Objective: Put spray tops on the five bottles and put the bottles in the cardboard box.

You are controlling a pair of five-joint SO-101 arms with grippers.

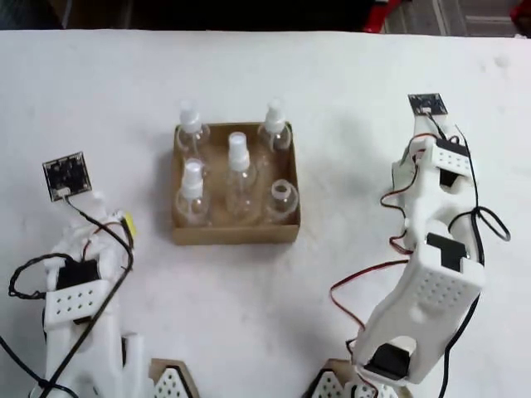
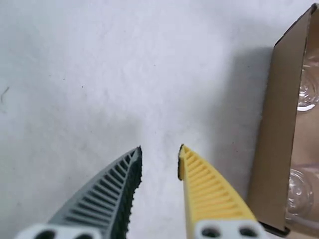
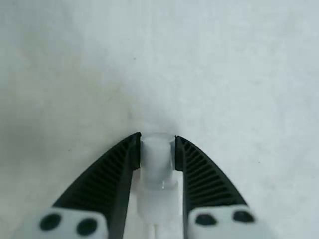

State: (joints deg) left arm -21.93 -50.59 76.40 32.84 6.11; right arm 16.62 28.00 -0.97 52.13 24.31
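Note:
The cardboard box (image 1: 236, 235) stands mid-table with five clear bottles in it. Spray tops sit on the bottles at the back left (image 1: 192, 126), back right (image 1: 274, 124), middle (image 1: 239, 166) and front left (image 1: 192, 192). The front-right bottle (image 1: 282, 197) has a bare open neck. My right gripper (image 3: 157, 139) is shut on a white spray top (image 3: 157, 162) just above the bare table, on the right arm (image 1: 431, 207) to the right of the box. My left gripper (image 2: 159, 149) is open with nothing in it, close to the box's left wall (image 2: 271, 134).
The white tabletop (image 1: 348, 91) runs wide around the box. Red and black cables (image 1: 365, 278) trail from the right arm, and black ones (image 1: 25, 278) from the left arm (image 1: 79, 282). The table's far edge meets a dark background.

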